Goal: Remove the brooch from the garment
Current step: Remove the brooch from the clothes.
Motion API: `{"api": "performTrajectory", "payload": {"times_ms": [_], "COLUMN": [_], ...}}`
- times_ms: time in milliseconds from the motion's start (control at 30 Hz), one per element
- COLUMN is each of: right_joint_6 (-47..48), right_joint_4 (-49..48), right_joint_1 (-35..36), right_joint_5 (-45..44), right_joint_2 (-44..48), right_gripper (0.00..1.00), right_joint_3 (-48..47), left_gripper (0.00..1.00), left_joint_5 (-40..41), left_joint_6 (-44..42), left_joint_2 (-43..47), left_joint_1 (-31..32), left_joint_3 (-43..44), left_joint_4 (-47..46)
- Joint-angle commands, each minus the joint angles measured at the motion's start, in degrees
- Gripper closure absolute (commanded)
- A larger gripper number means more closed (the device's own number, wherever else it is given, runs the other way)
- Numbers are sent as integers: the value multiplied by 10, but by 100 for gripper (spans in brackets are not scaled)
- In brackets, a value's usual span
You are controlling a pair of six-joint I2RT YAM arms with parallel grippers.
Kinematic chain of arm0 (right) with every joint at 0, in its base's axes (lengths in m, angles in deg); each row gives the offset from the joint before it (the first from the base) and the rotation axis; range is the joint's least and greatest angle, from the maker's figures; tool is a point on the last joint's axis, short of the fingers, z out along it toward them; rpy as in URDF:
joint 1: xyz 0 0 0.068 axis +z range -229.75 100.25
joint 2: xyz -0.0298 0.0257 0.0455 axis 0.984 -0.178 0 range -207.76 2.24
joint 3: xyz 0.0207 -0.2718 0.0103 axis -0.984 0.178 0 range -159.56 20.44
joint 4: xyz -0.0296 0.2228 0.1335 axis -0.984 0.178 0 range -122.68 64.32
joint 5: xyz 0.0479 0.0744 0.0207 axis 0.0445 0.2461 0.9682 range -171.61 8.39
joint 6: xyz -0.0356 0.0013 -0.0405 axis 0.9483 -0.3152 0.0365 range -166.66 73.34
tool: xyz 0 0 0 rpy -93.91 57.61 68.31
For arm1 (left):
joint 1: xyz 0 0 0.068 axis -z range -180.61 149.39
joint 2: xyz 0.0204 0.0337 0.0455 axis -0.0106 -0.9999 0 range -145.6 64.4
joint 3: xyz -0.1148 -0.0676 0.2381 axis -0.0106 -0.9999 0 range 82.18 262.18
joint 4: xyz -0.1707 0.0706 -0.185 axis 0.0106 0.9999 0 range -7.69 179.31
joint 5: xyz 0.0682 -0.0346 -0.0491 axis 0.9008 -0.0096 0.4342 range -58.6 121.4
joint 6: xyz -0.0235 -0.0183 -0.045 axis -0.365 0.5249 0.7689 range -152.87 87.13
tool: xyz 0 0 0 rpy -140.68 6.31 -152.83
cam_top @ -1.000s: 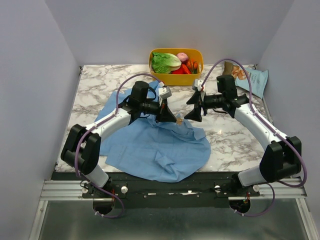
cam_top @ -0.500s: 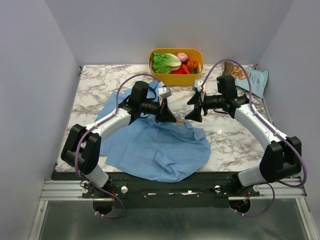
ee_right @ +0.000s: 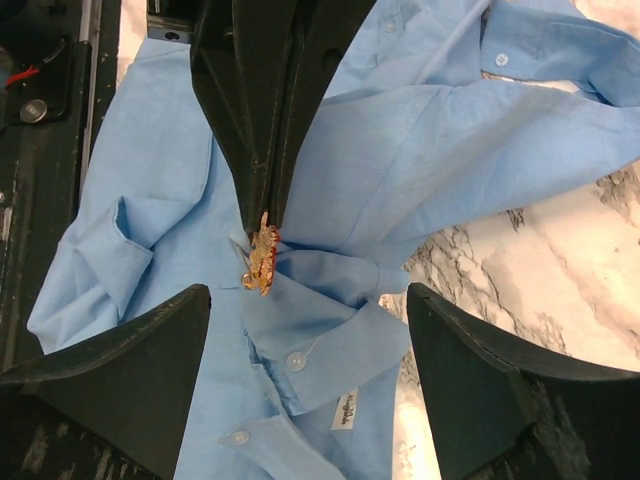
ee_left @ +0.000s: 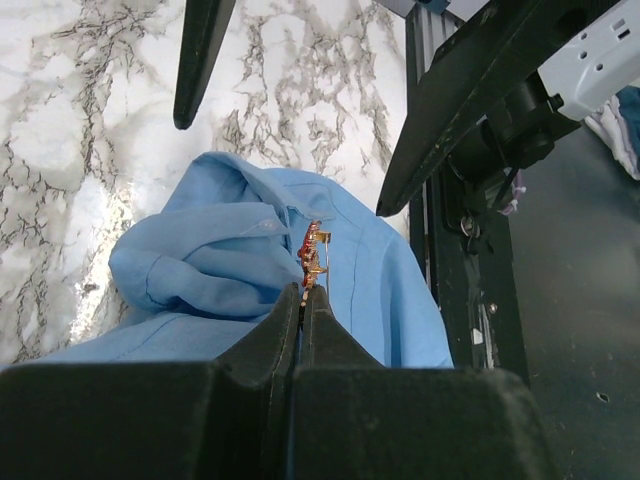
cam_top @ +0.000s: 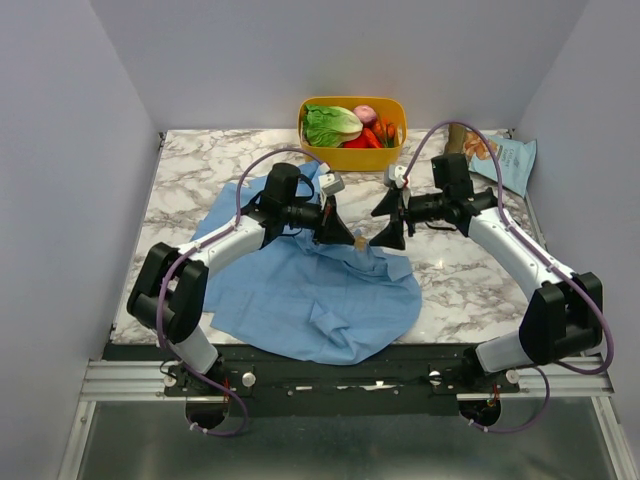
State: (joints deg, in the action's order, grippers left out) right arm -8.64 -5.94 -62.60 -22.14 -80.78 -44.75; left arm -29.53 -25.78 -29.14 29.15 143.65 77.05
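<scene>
My left claw (ee_left: 303,296) is pinched together at the brooch (ee_left: 314,250) above the garment (ee_left: 200,255), actual grip unclear. Right claw (ee_right: 307,292) is apart beside the brooch, barely shifted.

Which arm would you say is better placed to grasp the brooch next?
Probably right: the right tool is open facing the brooch, while the left tool is shut, tips at the brooch.
</scene>
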Motion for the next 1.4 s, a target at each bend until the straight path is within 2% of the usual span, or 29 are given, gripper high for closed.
{"api": "performTrajectory", "payload": {"times_ms": [0, 300, 767, 900, 1367], "right_joint_6": [-13, -11, 13, 21, 57], "right_joint_4": [-10, -19, 3, 11, 47], "right_joint_1": [10, 33, 47, 51, 61], "right_joint_5": [5, -10, -31, -33, -51], "right_joint_2": [-15, -23, -34, -35, -47], "right_gripper": [14, 21, 44, 48, 49], "right_joint_3": [-4, 1, -5, -6, -15], "left_gripper": [100, 100, 100, 100, 100], "left_joint_5": [5, -2, -8, -8, -9], "left_joint_6": [23, 28, 37, 37, 41], "left_joint_2": [-8, -20, -31, -34, -38], "left_joint_1": [4, 3, 2, 2, 1], "left_joint_3": [1, 5, 11, 12, 13], "left_joint_4": [-28, -27, -24, -24, -27]}}
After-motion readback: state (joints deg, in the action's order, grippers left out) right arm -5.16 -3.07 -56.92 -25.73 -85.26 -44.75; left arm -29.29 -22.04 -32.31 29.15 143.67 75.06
